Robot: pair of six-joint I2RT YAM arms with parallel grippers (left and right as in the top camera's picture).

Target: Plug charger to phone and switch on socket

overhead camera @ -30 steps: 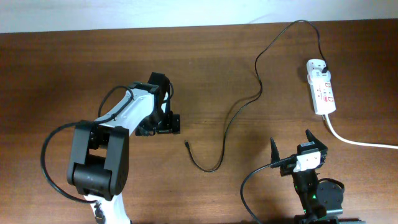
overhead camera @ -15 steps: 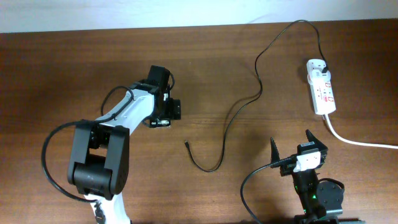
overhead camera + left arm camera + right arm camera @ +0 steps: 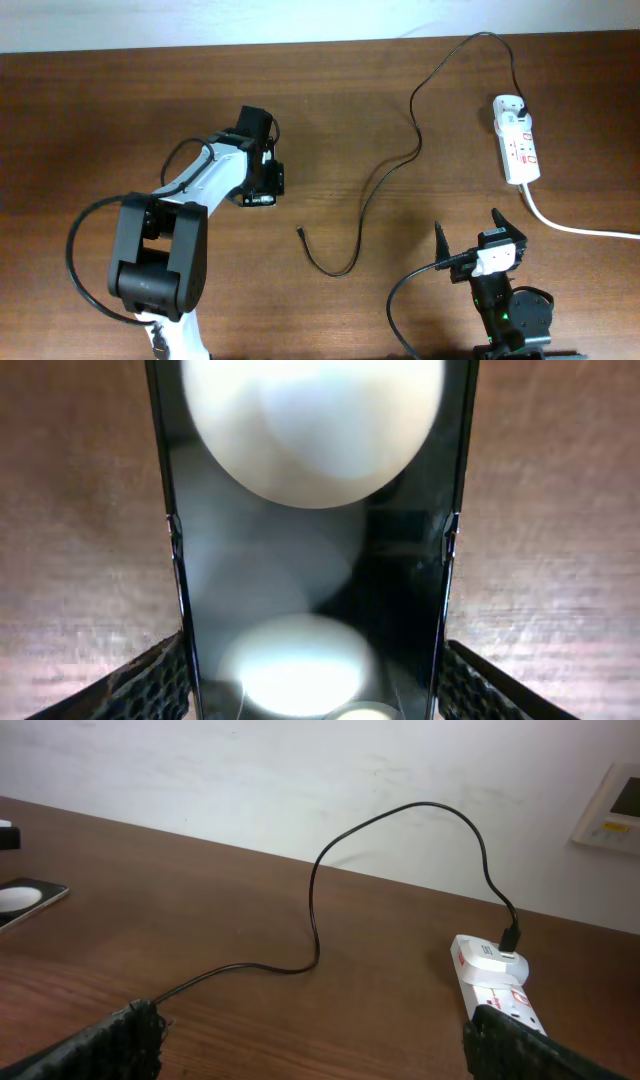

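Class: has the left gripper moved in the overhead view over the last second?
Yes. The left gripper has shifted up the picture, farther from the charger's connector tip.

Beneath me spreads a dark brown wooden table (image 3: 90,110), its grain running sideways in my overhead view. Behind its far edge stands a pale, slightly scuffed wall (image 3: 200,770). High at the right of my right wrist view, a small off-white panel (image 3: 612,805) is fixed to that wall, cut off by the frame.
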